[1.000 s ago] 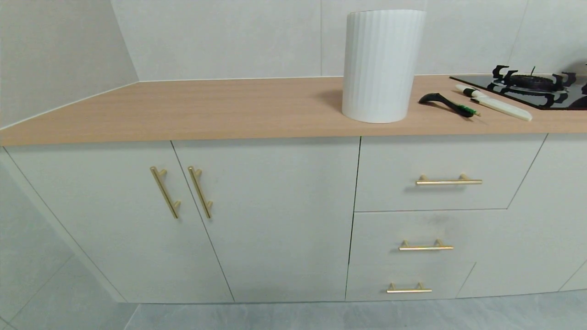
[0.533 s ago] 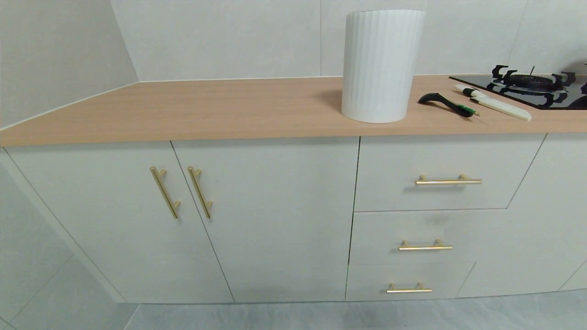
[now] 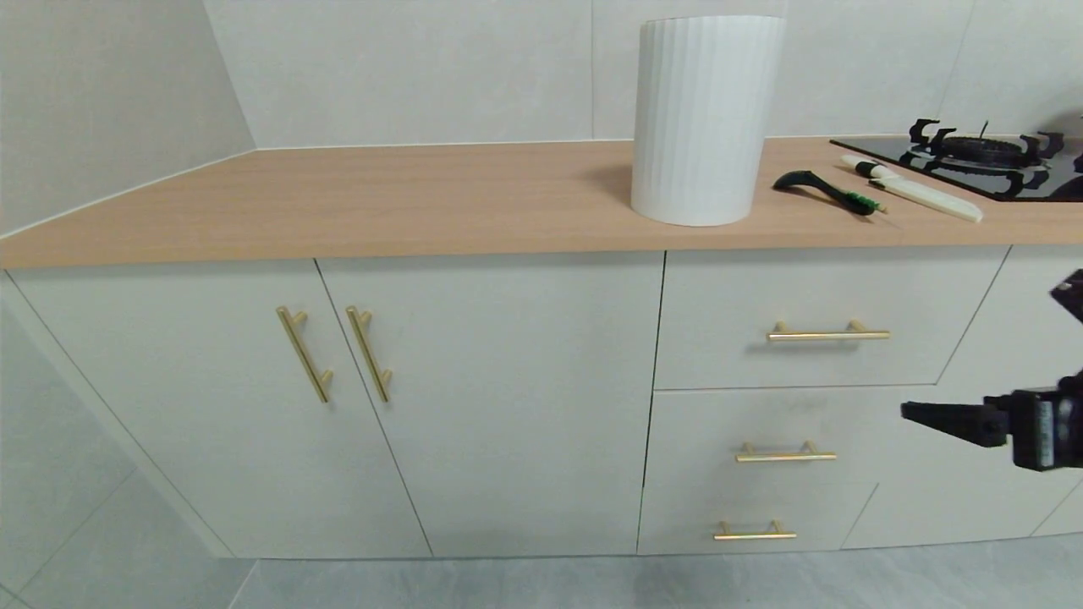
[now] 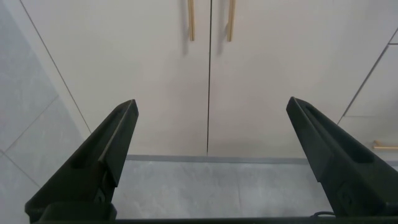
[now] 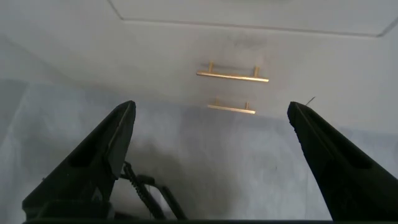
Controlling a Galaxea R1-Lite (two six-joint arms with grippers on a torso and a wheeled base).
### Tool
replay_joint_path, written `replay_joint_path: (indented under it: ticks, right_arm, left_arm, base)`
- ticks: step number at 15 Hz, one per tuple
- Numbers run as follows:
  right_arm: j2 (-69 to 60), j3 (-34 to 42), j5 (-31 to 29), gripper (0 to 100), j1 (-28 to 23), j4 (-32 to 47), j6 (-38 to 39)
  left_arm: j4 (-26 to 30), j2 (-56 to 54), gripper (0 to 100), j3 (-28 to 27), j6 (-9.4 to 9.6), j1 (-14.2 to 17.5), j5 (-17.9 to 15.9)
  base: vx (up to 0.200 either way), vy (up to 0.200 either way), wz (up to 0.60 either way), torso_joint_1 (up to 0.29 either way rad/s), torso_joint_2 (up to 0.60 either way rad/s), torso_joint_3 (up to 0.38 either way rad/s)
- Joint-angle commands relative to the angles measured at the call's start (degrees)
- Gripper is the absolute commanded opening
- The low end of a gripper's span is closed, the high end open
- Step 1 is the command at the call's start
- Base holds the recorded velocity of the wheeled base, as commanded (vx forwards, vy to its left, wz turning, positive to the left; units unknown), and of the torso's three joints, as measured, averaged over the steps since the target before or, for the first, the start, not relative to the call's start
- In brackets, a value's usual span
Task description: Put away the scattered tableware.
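Note:
On the wooden countertop (image 3: 406, 199) stands a tall white ribbed holder (image 3: 704, 118). To its right lie a black utensil with a green band (image 3: 825, 192) and a white knife (image 3: 918, 196), close to the stove. My right gripper (image 3: 981, 355) hangs open well below them, in front of the drawers, with one dark finger (image 3: 948, 419) pointing left. In the right wrist view the same gripper (image 5: 211, 109) is empty and faces two drawer handles (image 5: 232, 76). My left gripper (image 4: 211, 106) is open and empty, low in front of the cabinet doors (image 4: 208, 74).
A black gas stove (image 3: 973, 156) sits at the counter's far right. Under the counter are two doors with gold handles (image 3: 305, 353) and three drawers with gold handles (image 3: 827, 334). Grey floor tiles (image 3: 508, 584) run along the cabinet base. A wall closes the left side.
My right gripper has come into the head view at the right edge, in front of the drawers. The things on the counter have not moved.

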Motion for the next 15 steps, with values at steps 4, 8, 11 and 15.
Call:
replay_joint_path:
  ticks: [4, 8, 11, 15]
  right_arm:
    - [31.4, -8.0, -3.8, 100, 0.2, -1.3, -0.3]
    - [38.0, -4.9, -7.0, 100, 1.2, -14.5, -0.6]
    - [45.9, -2.3, -9.2, 100, 1.3, -27.4, -0.6]
    - [54.6, -1.4, -11.6, 100, 1.8, -42.6, -0.5]
  left_arm:
    - [0.0, 0.1, 100, 0.0, -0.02, 0.0, 0.0]
    - [0.0, 0.1, 100, 0.0, -0.10, 0.0, 0.0]
    - [0.0, 0.1, 100, 0.0, -0.02, 0.0, 0.0]
    - [0.0, 0.1, 100, 0.0, -0.02, 0.0, 0.0]
  base:
    - [0.000, 0.000, 0.00, 0.000, 0.00, 0.000]
    - [0.000, 0.000, 0.00, 0.000, 0.00, 0.000]
    - [0.000, 0.000, 0.00, 0.000, 0.00, 0.000]
    - [0.000, 0.000, 0.00, 0.000, 0.00, 0.000]
